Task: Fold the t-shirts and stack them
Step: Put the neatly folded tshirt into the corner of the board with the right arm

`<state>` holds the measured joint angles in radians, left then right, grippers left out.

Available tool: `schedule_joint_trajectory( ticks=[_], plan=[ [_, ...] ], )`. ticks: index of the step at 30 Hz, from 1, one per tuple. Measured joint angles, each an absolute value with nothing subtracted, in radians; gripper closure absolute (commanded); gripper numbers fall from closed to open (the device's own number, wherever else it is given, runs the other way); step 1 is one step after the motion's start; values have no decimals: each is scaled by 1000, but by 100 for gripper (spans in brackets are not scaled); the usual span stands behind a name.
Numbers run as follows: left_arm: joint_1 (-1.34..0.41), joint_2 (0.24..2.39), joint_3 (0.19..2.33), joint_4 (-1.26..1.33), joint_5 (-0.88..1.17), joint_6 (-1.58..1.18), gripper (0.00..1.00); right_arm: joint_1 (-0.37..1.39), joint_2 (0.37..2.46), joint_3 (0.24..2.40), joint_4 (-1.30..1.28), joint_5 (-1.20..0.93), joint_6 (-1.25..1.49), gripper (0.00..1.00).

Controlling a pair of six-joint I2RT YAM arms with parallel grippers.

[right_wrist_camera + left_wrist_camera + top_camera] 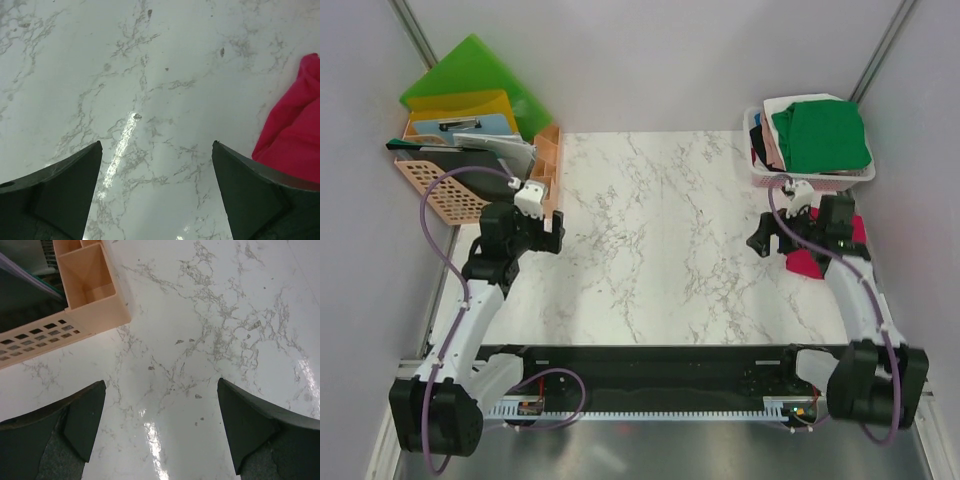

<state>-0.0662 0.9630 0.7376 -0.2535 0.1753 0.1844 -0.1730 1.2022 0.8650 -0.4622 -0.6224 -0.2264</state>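
At the table's ten o'clock corner, a peach slotted basket [440,195] holds green and yellow folders [470,75]. Just beside it the left gripper [161,405] hangs over the bare marble table [650,230], jaws spread wide and empty. At three o'clock the right gripper [156,160] is equally wide and holds nothing, with the crimson-pink t-shirt [295,125] crumpled just beside its right finger. At two o'clock a light pink basket [815,178] carries the other t-shirts [775,145], a green one [820,135] on top.
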Motion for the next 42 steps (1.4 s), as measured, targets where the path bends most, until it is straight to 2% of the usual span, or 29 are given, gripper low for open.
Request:
schedule_joint_trajectory(
  ticks=[3,5,9,13,17,24,34,42],
  plan=[
    [-68,958,644,-156,94,116,0,-158,977,624,-238,-515,-119,2],
    [-69,948,566,-85,31,86,0,-159,893,545,-131,-457,-76,2],
    [-69,921,406,73,-27,75,0,-160,847,480,89,-361,-32,2],
    [-69,915,254,336,9,70,0,-149,939,394,342,-341,-15,2],
    [-69,947,125,591,80,73,0,-120,1106,353,474,-315,-48,2],
    [-69,1132,111,889,116,75,0,-115,1209,327,615,-313,-72,2],
    [-69,1174,107,1024,130,75,0,-115,1248,303,704,-320,-95,2],
    [-69,1211,110,1031,133,75,0,-115,1388,303,771,-335,-89,2]
  ],
)
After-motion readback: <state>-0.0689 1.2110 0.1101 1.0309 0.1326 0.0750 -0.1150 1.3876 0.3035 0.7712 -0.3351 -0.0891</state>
